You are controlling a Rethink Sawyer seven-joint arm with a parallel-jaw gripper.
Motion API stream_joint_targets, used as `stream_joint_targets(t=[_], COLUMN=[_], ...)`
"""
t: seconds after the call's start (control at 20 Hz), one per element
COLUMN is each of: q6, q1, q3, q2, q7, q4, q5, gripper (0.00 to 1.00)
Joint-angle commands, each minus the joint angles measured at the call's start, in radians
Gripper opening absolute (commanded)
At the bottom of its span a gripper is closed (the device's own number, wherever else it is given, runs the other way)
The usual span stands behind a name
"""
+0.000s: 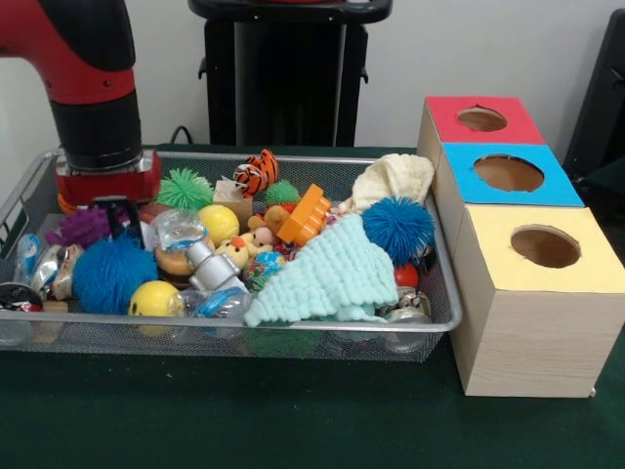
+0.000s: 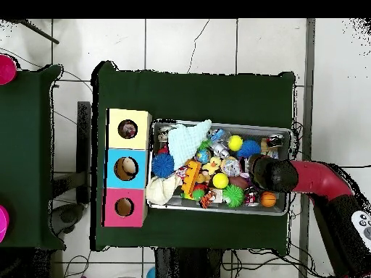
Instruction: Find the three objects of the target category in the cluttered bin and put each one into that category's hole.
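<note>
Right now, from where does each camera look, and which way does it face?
Front view: across the table, facing the robot; sees the bin, the three-hole box and the red arm reaching down.
Overhead view: above, looking straight down; the arm enters from the right.
Both share the bin, the box and the arm.

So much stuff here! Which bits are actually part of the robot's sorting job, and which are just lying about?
Part of the job:
- wire bin of toys
- box with three holes: red, blue, yellow
- robot arm

Just lying about:
- green table cover
- pink things at the overhead view's edge
</note>
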Motion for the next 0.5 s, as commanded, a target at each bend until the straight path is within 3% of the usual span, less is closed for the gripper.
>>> stream_joint_targets(t=[0.05,0.25,0.5], q6=[-0.075,-0.125,-0.186], q1=[0.039,0.079,0.133], q3=[0.008,-0.01,-0.056], q2=[-0.085,-0.111,-0.11], q7=[0.151,0.213,0.238], q4=[0.275,0.329,0.342], q5=[0.079,0.116,0.141], gripper=[0.0,0.0,0.0])
